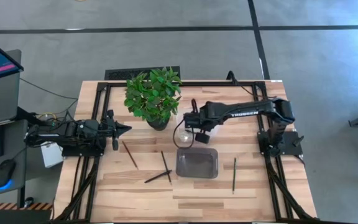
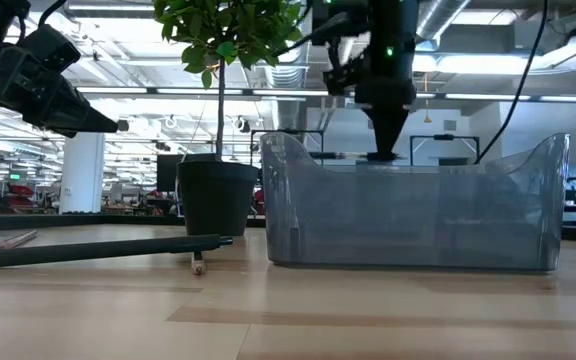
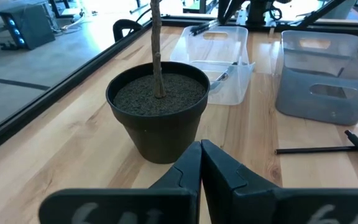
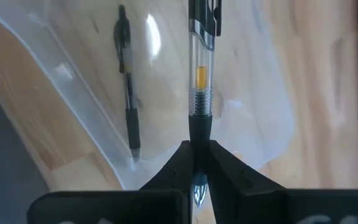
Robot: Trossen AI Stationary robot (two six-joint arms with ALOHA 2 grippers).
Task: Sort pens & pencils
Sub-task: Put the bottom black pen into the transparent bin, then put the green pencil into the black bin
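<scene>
My right gripper (image 4: 194, 163) is shut on a pen (image 4: 201, 74) with a clear barrel and black grip, hanging over the clear bin (image 4: 73, 74). Another black pen (image 4: 127, 118) lies inside that bin. From above, the right gripper (image 1: 190, 127) sits at the clear bin (image 1: 184, 138) beside the plant. Two slim pencils (image 1: 130, 154) (image 1: 166, 166) (image 1: 158, 177) and a black pen lie loose on the table left of the grey bin (image 1: 197, 163), and one greenish pencil (image 1: 234, 174) lies to its right. My left gripper (image 1: 126, 129) hovers shut and empty at the left, its tips (image 3: 201, 149) facing the pot.
A potted plant (image 1: 154, 93) stands at the back middle, its black pot (image 3: 158, 106) close in front of the left gripper. The grey bin (image 2: 418, 210) fills the low view's foreground, with a dark pen (image 2: 98, 250) lying to its left. A monitor, keyboard and mouse sit off the table's left side.
</scene>
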